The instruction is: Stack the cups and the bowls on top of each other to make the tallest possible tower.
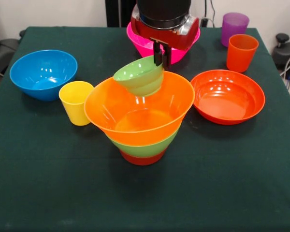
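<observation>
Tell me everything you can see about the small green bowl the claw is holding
The small green bowl is glossy light green plastic, round, with a darker green inside. It is tilted, its opening facing up and toward the blue-bowl side. The claw pinches its rim on the right side. It hangs inside the large yellow-orange bowl that tops the tower; whether its base touches that bowl's inner wall is unclear.

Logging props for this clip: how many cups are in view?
3: yellow cup beside the blue bowl, orange cup at the far side, purple cup just behind it.
</observation>
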